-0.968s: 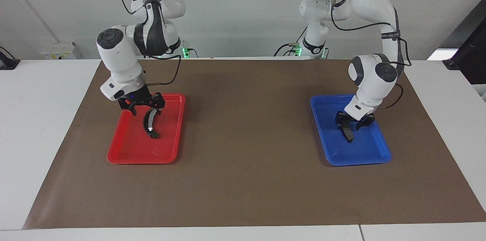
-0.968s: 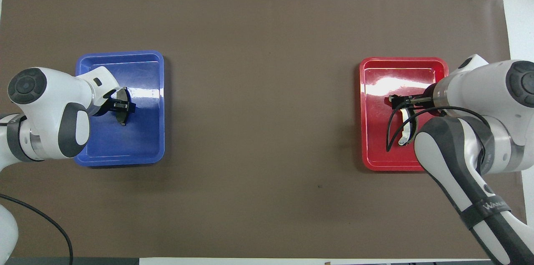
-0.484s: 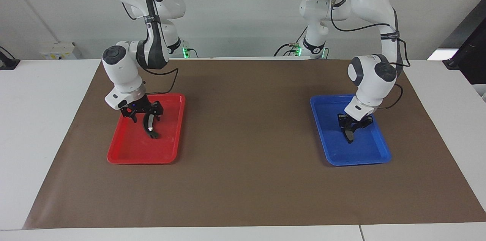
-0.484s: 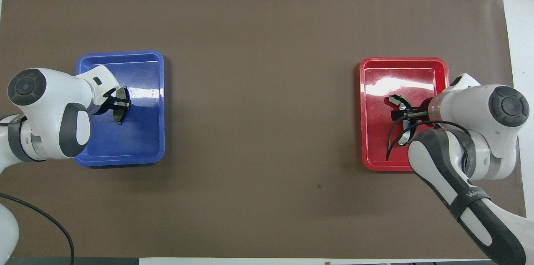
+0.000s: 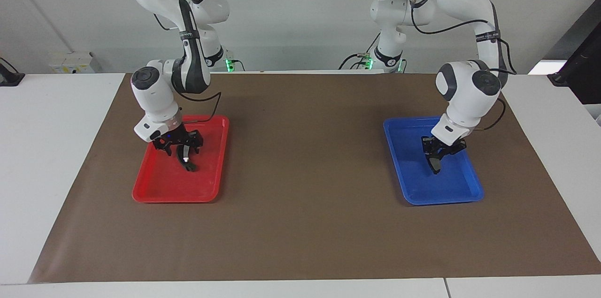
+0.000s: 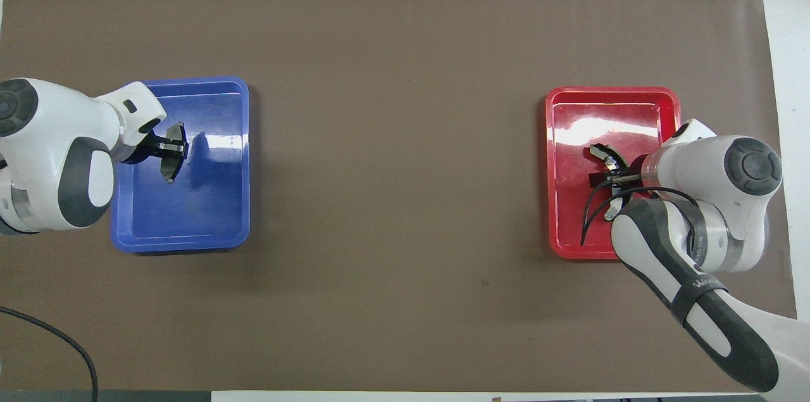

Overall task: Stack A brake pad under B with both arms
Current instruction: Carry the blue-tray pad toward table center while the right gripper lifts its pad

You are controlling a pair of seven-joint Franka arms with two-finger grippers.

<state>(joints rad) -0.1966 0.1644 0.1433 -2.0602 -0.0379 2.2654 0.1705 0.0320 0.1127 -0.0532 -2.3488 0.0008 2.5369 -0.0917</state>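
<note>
A brake pad (image 5: 435, 163), short and dark grey, hangs pinched in the left gripper (image 5: 437, 153) just over the floor of the blue tray (image 5: 469, 190); it looks stiff, fairly heavy for its size and smooth-faced, so a hold across the thickness near its middle seems safest. B (image 5: 185, 156), the long crescent with the pale strip, lies in the red tray (image 5: 155, 192) at the right arm's end of the brown mat (image 5: 300, 223), with the right gripper (image 5: 180, 148) low over its upper part, jaws spread wide around it. I judge B rigid too, but its long curve would swing in a hold far from its midpoint.
</note>
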